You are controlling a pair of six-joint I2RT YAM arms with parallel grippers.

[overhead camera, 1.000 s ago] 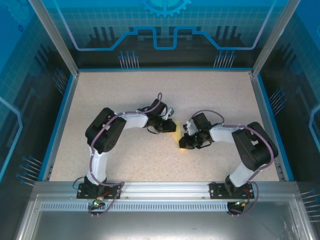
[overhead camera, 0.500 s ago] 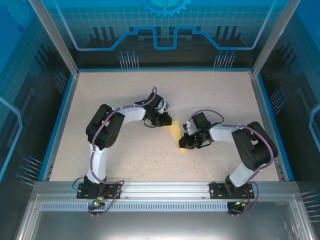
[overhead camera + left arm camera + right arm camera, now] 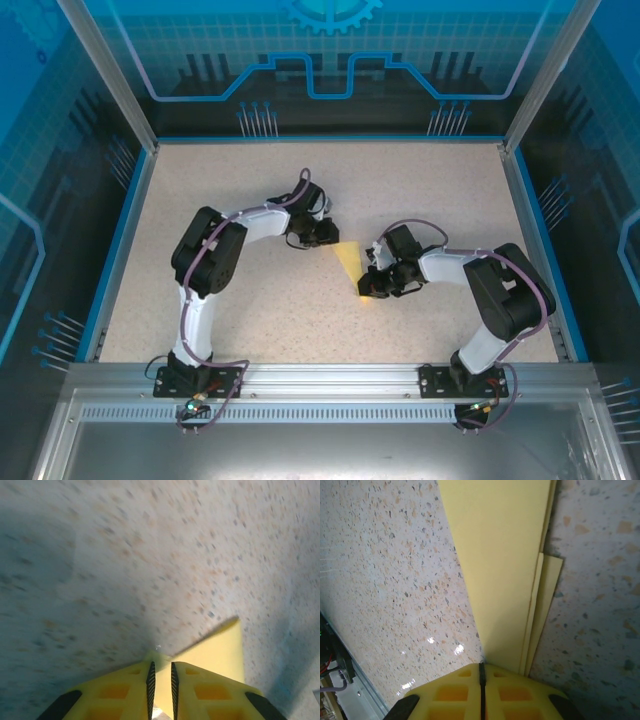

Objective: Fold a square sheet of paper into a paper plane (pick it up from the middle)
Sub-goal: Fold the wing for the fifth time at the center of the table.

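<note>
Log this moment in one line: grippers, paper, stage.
left gripper: almost shut at far tip of folded sheet | right gripper: shut on its near end | sheet: layered triangle spanning both | stage: mid-fold

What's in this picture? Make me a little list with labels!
paper: yellow, folded into a narrow wedge, on the table between the two arms
left tool: almost shut, at the paper's far tip; grip unclear
right tool: shut on the paper's near end
table: speckled beige
</note>
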